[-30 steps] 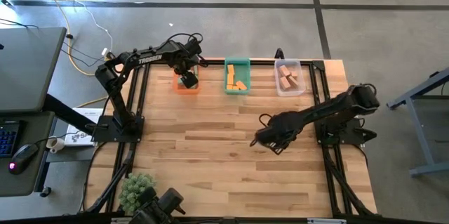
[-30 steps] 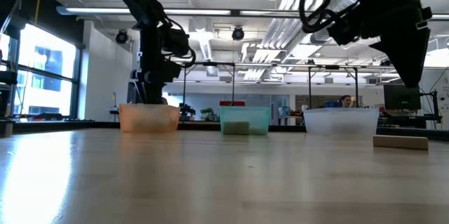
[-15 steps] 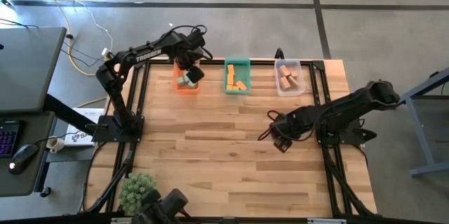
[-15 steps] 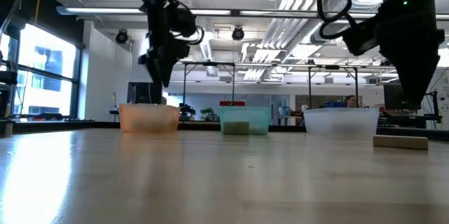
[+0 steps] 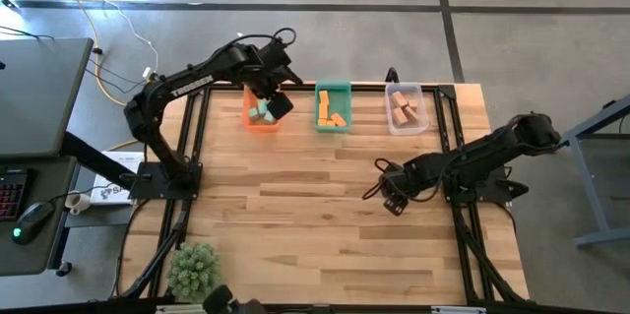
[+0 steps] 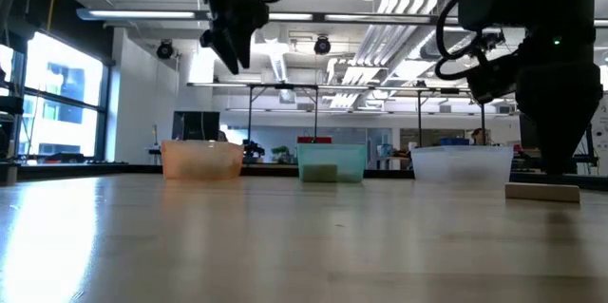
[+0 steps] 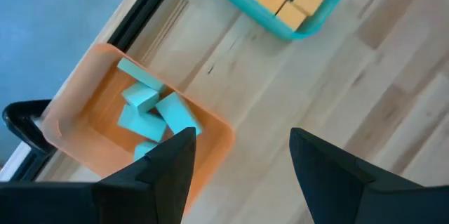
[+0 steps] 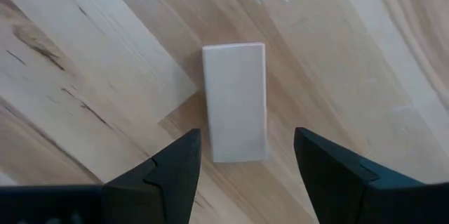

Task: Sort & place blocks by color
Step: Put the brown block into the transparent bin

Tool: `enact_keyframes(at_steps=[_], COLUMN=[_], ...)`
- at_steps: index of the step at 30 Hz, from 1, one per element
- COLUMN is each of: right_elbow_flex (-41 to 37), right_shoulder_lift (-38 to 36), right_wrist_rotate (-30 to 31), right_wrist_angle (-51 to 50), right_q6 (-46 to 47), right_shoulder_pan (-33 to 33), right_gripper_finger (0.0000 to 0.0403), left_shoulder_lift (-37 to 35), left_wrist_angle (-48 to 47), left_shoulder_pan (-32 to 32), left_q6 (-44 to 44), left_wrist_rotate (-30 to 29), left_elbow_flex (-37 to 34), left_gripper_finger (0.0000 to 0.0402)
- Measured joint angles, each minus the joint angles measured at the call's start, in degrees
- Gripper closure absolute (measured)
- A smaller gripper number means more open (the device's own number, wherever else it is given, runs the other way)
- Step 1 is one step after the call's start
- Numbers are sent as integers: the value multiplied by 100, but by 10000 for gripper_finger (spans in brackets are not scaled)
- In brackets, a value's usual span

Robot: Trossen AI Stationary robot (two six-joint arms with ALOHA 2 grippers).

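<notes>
Three bins stand in a row at the upper edge of the wooden table (image 5: 295,206): the orange bin (image 5: 260,115) with teal blocks (image 7: 151,112), the teal bin (image 5: 332,106) with orange blocks (image 5: 329,110), the clear bin (image 5: 404,107) with wood blocks (image 5: 401,109). White letters on the left arm read "TROSSEN". The left gripper (image 5: 276,103) hangs over the orange bin, fingers apart and empty. The right gripper (image 8: 245,175) hovers with fingers apart over a plain wood bar (image 8: 234,102) at centre right. A green plant (image 5: 191,267) is at lower left. An open office lies behind.

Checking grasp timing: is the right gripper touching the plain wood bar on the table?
Apart. The right wrist view shows the right gripper open, with bare table visible between each finger and the wood bar.
</notes>
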Motion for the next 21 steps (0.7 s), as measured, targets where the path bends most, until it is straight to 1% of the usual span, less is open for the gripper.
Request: enact_keyframes(at_steps=[10,16,19,21], right_elbow_flex=[-364,-608,-614,-617], right_shoulder_lift=[0,-10,-13,-11], right_wrist_rotate=[20,24,24,36], right_wrist_angle=[392,588,600,621], right_q6=[-159,-137,-305,-344], right_shoulder_pan=[-9,-9,-9,-9], right_gripper_finger=[187,189,209,236], left_shoulder_lift=[-588,-764,-768,-772], left_wrist_angle=[2,0,0,0], left_shoulder_pan=[-476,-666,-748,-816], left_q6=[-713,-1081,-1220,-1264], left_wrist_rotate=[-12,-14,-13,-14], left_elbow_flex=[3,7,7,7], left_gripper_finger=[183,183,183,183])
